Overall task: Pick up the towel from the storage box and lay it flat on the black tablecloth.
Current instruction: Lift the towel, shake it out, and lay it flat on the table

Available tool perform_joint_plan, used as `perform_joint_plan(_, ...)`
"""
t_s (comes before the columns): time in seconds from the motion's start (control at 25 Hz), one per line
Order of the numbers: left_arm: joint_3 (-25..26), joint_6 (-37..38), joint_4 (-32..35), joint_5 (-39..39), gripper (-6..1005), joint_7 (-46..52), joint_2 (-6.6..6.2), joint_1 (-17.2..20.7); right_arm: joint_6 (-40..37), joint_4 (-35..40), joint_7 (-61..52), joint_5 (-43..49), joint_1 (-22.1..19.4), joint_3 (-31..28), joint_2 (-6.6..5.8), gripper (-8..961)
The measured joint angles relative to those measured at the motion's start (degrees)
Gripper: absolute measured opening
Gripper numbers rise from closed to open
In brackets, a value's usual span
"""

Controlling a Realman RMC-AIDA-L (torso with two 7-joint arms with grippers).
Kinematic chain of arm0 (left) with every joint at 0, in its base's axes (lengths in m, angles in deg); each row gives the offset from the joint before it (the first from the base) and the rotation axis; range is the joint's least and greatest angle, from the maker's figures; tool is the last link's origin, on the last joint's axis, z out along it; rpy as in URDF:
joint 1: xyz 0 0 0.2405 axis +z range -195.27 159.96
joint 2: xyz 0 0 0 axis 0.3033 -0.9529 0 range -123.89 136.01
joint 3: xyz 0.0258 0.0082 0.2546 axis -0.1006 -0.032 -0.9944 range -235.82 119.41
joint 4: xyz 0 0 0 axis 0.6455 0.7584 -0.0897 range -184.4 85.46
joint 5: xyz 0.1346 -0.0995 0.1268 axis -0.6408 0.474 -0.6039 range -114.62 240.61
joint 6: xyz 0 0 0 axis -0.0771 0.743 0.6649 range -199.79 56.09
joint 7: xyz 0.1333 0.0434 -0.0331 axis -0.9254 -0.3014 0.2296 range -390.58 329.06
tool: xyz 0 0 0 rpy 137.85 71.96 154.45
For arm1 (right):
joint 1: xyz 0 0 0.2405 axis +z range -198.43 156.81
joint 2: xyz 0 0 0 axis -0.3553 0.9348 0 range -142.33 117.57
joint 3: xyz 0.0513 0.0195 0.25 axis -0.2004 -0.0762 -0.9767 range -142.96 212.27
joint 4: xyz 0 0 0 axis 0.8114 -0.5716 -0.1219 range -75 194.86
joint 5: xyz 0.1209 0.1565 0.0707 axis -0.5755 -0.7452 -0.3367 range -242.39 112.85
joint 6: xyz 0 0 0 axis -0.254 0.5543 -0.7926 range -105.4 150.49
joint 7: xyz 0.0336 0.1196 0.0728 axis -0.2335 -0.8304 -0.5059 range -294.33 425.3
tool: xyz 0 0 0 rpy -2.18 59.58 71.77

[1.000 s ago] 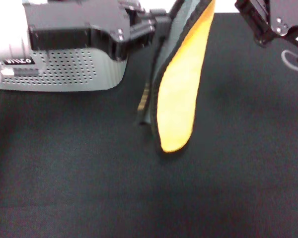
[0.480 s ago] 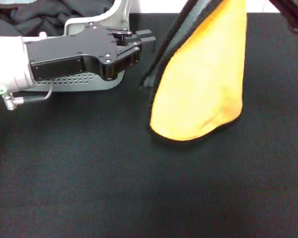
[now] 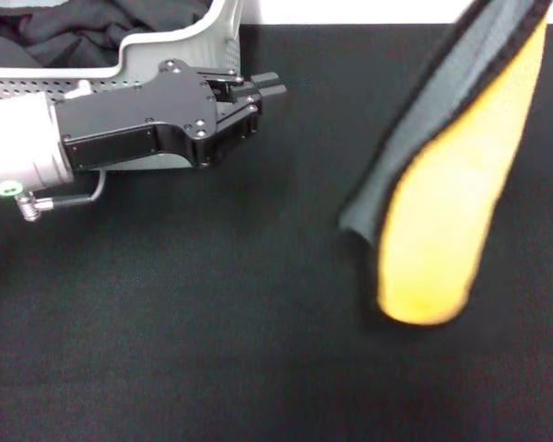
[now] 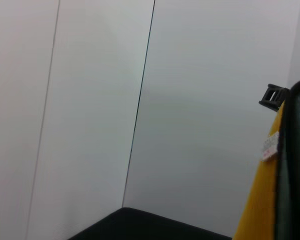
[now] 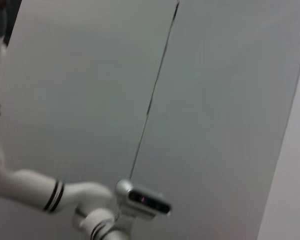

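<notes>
We note the towel [image 3: 442, 230] hanging at the right of the head view, yellow-orange face toward us, grey-green face behind, black edging down its near side. Its top runs out of frame at the upper right, where the closed right tool most likely holds it. The lower end hangs above the black tablecloth [image 3: 212, 359]; we cannot tell whether it touches.

The left tool [image 3: 263, 90] hovers at upper left, fingers nearly closed, nothing between them, well apart from the towel. Just behind it sits the storage box [image 3: 180, 46], with a bunched black garment [image 3: 83, 28] inside.

Between the left tool and the towel, bare cloth lies open; the near half of the surface is likewise unobstructed.

In the left wrist view the towel shows a small white tag [image 4: 270, 145].
</notes>
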Motion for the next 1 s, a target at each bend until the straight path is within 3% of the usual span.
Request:
perform_joint_plan(0.44, -1.02, 0.23, -4.27, 0.02, 133, -2.22, -0.01, -1.66, 1.03, 3.43, -8.10, 8.82, 4.54, -0.63, -4.08, 20)
perform_joint_plan(0.76, -1.80, 0.26, -6.63, 0.00, 134, -2.31, 0.01, -2.14, 1.40, 11.13, -18.18, 22.95, 3.09, -3.28, -3.79, 21)
perform_joint_plan(1.0, -1.99, 0.26, -7.33, -0.39, 134, -2.13, -0.04, -3.03, 2.02, 14.62, -25.12, 28.15, 3.14, -2.15, -4.73, 21)
